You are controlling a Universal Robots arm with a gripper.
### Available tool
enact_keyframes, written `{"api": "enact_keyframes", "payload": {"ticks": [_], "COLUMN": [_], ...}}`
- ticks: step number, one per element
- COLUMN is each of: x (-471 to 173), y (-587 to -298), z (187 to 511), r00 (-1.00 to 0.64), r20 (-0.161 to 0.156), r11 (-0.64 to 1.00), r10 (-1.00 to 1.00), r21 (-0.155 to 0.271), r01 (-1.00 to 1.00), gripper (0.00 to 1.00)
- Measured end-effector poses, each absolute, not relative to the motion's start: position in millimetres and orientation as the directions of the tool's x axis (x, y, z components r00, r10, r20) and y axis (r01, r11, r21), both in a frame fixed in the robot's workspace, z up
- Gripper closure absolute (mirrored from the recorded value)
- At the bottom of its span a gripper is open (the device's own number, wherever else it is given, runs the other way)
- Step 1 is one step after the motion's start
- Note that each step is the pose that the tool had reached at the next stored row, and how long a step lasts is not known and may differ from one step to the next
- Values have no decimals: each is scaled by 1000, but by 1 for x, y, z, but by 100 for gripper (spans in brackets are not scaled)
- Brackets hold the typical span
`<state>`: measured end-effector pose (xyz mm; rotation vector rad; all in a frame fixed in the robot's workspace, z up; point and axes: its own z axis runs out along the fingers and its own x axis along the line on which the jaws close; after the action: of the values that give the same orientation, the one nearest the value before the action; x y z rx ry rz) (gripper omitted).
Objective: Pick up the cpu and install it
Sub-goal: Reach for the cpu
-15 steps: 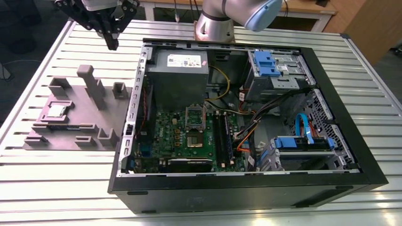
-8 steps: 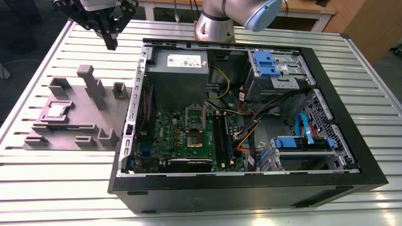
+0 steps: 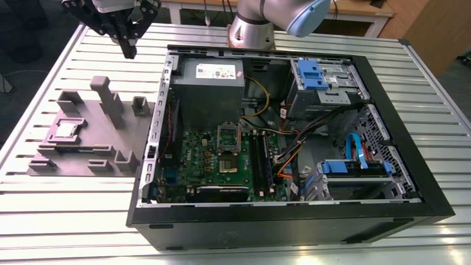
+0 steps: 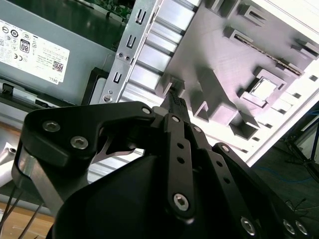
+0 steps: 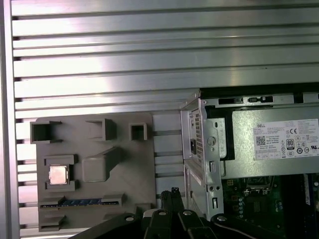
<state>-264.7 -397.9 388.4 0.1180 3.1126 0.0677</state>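
While hanging by table (image 3: 74, 210) edge, well apart from cpu (image 3: 66, 130) in grey holder (image 3: 96, 131), spread pinched-together, empty gripper (image 3: 129, 51); align squarely overhead.

A robotics lab or workshop: a ribbed aluminium bench (image 3: 74, 210) carries an opened computer case (image 3: 294, 226) and a grey moulded parts fixture (image 3: 103, 138). A robot arm (image 3: 254, 25) stands at the bench's far edge, its black hand (image 3: 130, 51) above a far corner. Wooden furniture (image 3: 431, 27) stands behind.
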Motion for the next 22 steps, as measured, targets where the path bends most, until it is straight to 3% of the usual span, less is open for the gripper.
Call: {"api": "enact_keyframes", "payload": {"ticks": [22], "x": [-270], "y": [-398], "z": [388], "r00": [-997], "r20": [-24], "r11": [996], "r10": [76], "r21": [44], "r01": [75], "gripper": [90]}}
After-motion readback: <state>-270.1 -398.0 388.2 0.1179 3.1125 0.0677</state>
